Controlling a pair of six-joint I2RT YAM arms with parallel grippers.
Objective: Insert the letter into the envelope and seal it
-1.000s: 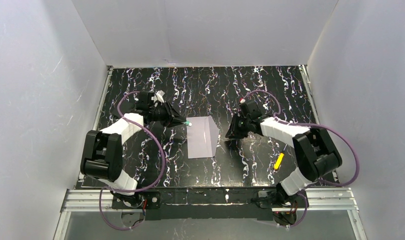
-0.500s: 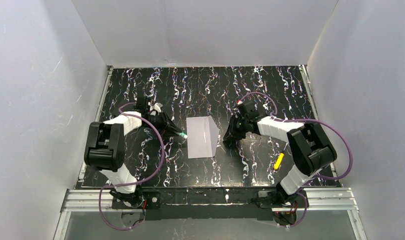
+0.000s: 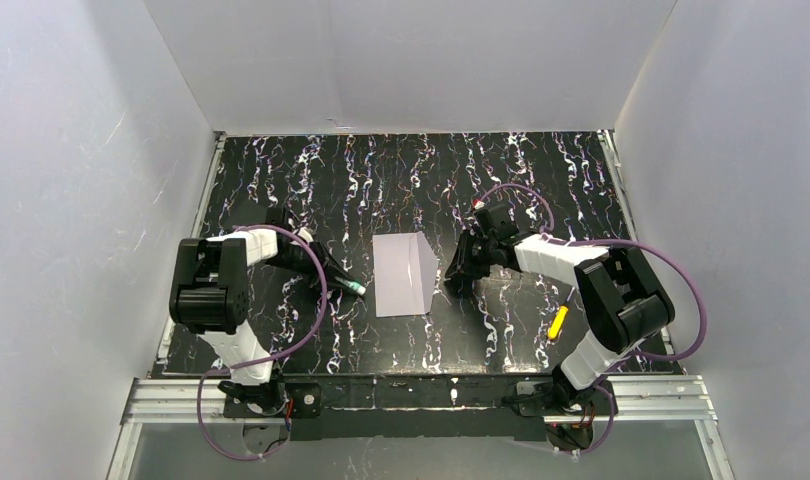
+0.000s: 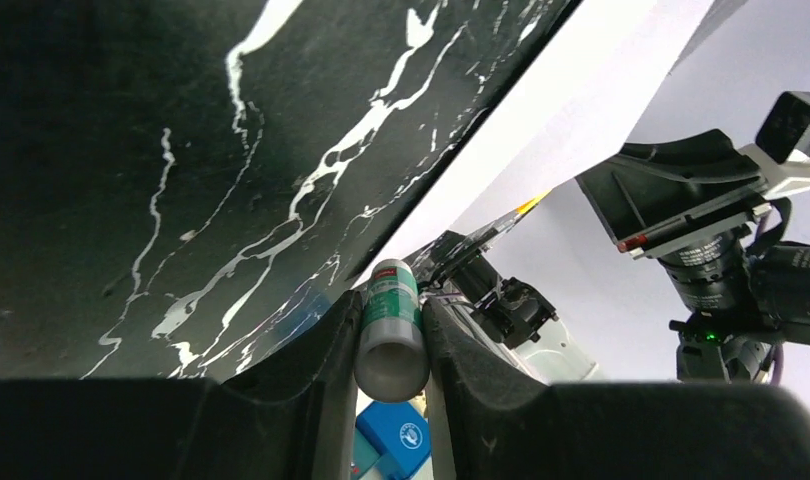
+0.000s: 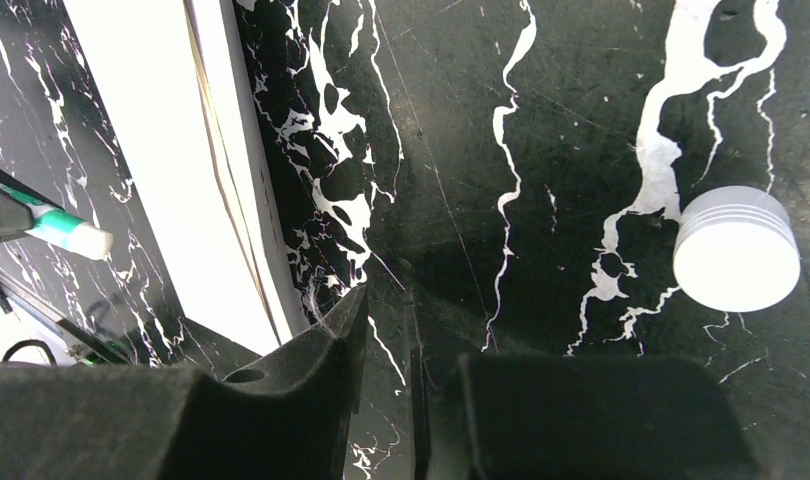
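Envelope: pale, lying flat on the black marbled table, between the two grippers.
Letter: only a thin tan line shows along the envelope's fold in the right wrist view; the rest is hidden.
Left gripper: fingers clamped on a green-and-white glue stick, whose tip is near the envelope's left edge without touching it.
Right gripper: fingers a narrow gap apart, holding nothing, low over the table just beside the envelope's right edge.
White cap: on the table, well apart from the envelope.
Yellow piece: on the table by the right arm.
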